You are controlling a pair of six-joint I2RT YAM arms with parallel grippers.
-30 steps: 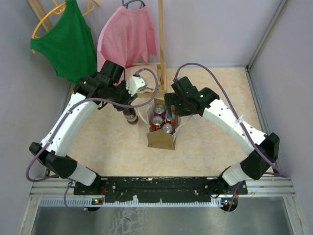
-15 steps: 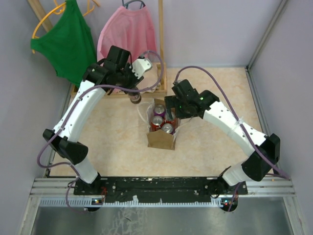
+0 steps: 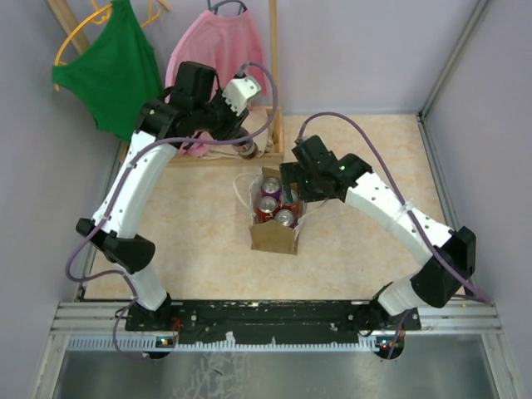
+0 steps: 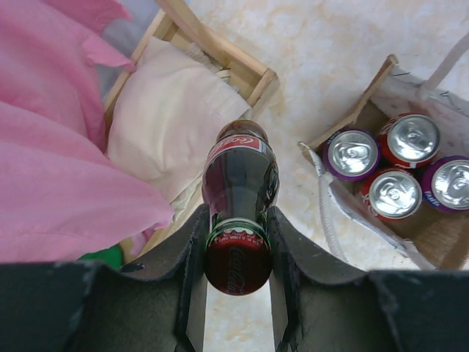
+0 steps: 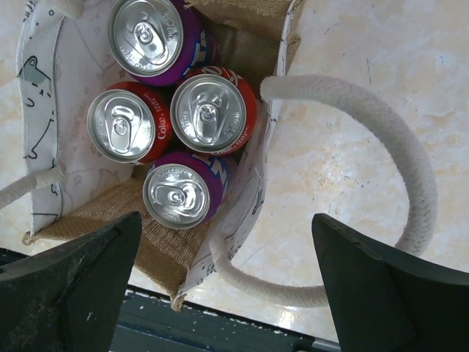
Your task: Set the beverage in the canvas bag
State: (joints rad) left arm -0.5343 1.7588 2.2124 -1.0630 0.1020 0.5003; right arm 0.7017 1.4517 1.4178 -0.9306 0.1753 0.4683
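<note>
Left tool point(image 4: 236, 220) clamps cola bottle point(image 4: 240, 176) near cap, held tilted, not yet over canvas bag point(image 5: 157, 249). Right tool point(image 5: 226, 227) spread wide above bag, likely poised to steady mouth; four cans point(image 5: 208, 112) crowd inside.

Left gripper point(image 4: 237, 226) clamped (arm outstretched); right gripper point(image 5: 226, 233) spread wide.

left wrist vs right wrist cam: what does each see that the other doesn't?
Left wrist only: the cola bottle clamped in the left gripper, the pink garment, and the folded beige cloth in the wooden frame. Right wrist only: the right gripper, open, and the full loop of a white rope handle. Both: the canvas bag holding four cans, two red, two purple.
</note>
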